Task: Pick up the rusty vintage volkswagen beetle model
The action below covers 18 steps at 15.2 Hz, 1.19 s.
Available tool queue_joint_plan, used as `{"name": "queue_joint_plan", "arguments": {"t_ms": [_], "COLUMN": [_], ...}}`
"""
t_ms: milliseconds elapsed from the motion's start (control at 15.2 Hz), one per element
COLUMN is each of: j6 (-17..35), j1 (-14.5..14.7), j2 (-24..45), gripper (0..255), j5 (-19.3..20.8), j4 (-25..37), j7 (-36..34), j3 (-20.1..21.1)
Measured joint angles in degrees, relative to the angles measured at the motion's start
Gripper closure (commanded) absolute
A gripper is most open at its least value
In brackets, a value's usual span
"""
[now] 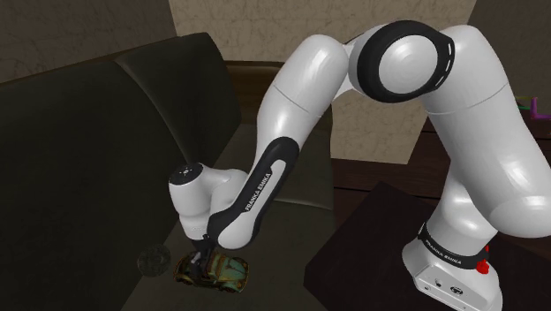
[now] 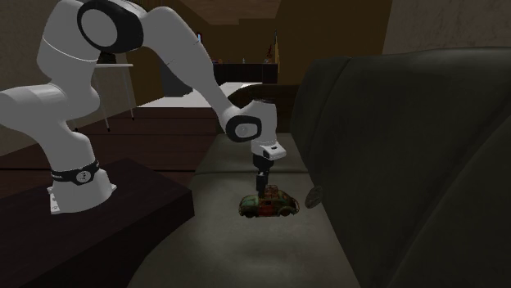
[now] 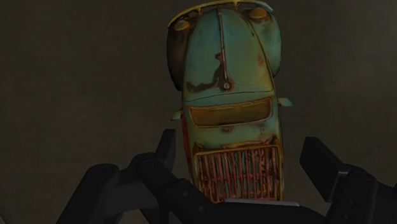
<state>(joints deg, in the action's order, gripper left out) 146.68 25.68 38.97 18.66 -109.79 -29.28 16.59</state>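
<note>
The rusty beetle model [image 1: 221,272], teal-green with orange rust patches and a roof rack, sits on the dark sofa seat [image 1: 291,177]. In the second exterior view the model [image 2: 269,205] lies side-on just below the hand. My black gripper [image 1: 205,254] points straight down over its roof. In the wrist view the gripper [image 3: 242,156] is open and straddles the car [image 3: 226,70] at the roof rack. One fingertip [image 3: 167,149] stands on each side, with a small gap between each and the body.
A small dark round object [image 1: 154,261] lies on the seat close beside the car, toward the backrest [image 1: 97,132]. The same object [image 2: 314,196] sits at the foot of the cushions [image 2: 393,123]. My stand rests on a dark box [image 2: 139,192].
</note>
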Motion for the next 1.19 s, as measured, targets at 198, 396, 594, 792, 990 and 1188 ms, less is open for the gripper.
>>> {"name": "queue_joint_plan", "arguments": {"t_ms": [198,396,594,792,990,1188], "j6": [0.3,0.3,0.3,0.1,-1.1,-2.4], "j1": [0.1,0.1,0.1,0.1,-0.4,-1.0], "j2": [0.4,0.4,0.4,0.2,-1.1,-3.0], "gripper": [255,255,255,255,255,255], "j5": [0.2,0.2,0.2,0.1,-0.5,-1.2], "j4": [0.1,0.1,0.1,0.1,-0.1,-0.7], "j7": [-0.1,-0.1,-0.1,-0.1,0.4,0.9], "j3": [-0.2,-0.2,-0.2,-0.1,0.5,1.1]}}
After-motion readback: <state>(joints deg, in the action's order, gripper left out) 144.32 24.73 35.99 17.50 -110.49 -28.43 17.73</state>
